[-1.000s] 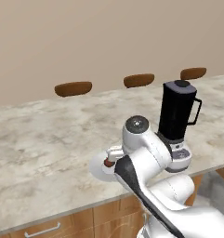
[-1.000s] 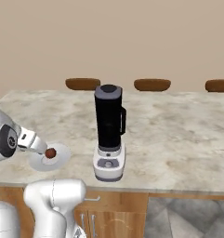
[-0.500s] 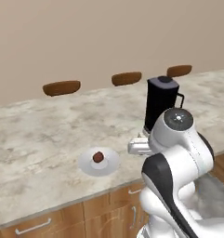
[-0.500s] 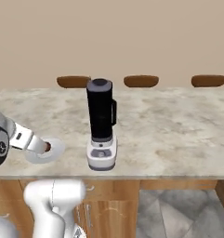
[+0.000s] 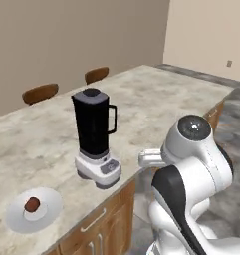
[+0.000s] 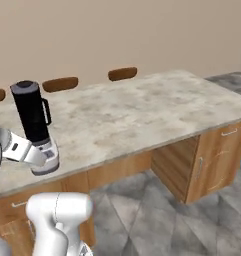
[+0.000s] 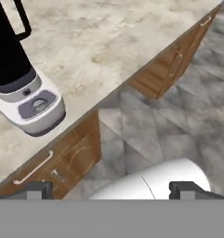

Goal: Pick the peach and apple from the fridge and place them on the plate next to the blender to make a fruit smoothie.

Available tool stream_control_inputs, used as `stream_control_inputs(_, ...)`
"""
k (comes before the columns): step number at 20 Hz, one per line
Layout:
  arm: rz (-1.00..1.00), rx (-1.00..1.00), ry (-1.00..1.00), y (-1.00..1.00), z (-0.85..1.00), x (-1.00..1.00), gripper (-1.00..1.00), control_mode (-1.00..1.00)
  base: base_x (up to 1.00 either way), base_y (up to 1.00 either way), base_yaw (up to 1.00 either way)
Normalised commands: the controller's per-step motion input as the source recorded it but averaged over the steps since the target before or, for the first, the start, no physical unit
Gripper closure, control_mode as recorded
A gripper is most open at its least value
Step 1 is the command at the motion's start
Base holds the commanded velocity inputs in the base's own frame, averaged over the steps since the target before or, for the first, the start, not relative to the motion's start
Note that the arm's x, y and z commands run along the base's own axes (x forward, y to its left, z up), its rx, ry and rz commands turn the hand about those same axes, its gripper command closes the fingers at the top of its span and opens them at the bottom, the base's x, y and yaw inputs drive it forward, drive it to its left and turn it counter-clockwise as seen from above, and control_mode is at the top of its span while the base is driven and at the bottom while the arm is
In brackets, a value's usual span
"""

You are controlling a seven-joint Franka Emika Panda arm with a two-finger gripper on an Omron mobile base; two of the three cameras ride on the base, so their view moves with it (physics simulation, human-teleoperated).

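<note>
Spreading its two fingertips wide with nothing between them, the gripper (image 7: 111,188) hangs over the counter (image 5: 156,99) edge beside the blender (image 5: 94,137). Farther left, the apple (image 5: 32,204) sits on the plate (image 5: 17,221).

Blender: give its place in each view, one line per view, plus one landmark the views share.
Left base view: the blender stands centre-left, right of the plate.
Right base view: far left, near the counter's front edge.
Hand view: upper left corner, cut off by the frame.
Shared landmark: the marble counter.
</note>
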Motion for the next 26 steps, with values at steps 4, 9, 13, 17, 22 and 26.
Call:
stream_control_inputs(4,0.00,0.00,0.00,0.00,0.00,0.00,-1.00,1.00,0.00,-0.66,-0.77)
stream_control_inputs(9,0.00,0.00,0.00,0.00,0.00,0.00,-1.00,1.00,0.00,-0.85,-0.72)
stream_control_inputs(13,0.00,0.00,0.00,0.00,0.00,0.00,-1.00,1.00,0.40,-0.83,-0.55)
stream_control_inputs(17,0.00,0.00,0.00,0.00,0.00,0.00,-1.00,1.00,0.83,-0.67,-0.43)
stream_control_inputs(22,0.00,0.00,0.00,0.00,0.00,0.00,-1.00,1.00,0.99,-0.64,-0.37)
stream_control_inputs(26,0.00,0.00,0.00,0.00,0.00,0.00,-1.00,1.00,0.94,-0.63,-0.41)
